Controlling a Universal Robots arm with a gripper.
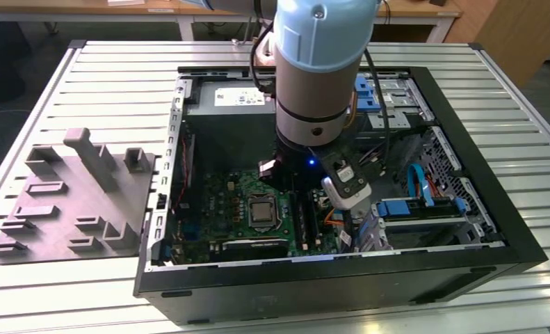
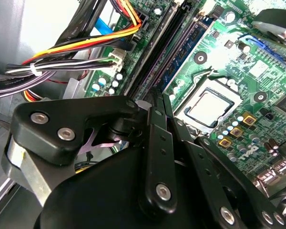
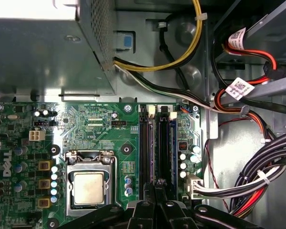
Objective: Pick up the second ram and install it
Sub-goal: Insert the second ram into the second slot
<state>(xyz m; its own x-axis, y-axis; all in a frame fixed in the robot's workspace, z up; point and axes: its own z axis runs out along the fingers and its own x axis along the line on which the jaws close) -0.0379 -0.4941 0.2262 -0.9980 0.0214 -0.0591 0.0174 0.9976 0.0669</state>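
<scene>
The second ram (image 3: pixel 155 148) is standing edge-up in its slot (image 3: pixel 152 114) on the board (image 3: pixel 97 119), near a blue stick (image 3: pixel 173 143), with the gripper (image 3: pixel 157 187) pinching its top, fingers nearly together, so picking is done and seating is seemingly underway

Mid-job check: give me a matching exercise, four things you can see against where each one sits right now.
Things:
1. processor
2. grey fixture
3. hand
4. yellow cable

Places:
A. over the long black slots
B. on the slatted table, outside the case, at the exterior view's left
C. in its socket on the green board
D. curving past the metal box

Pairs: 1-C; 2-B; 3-A; 4-D
</scene>
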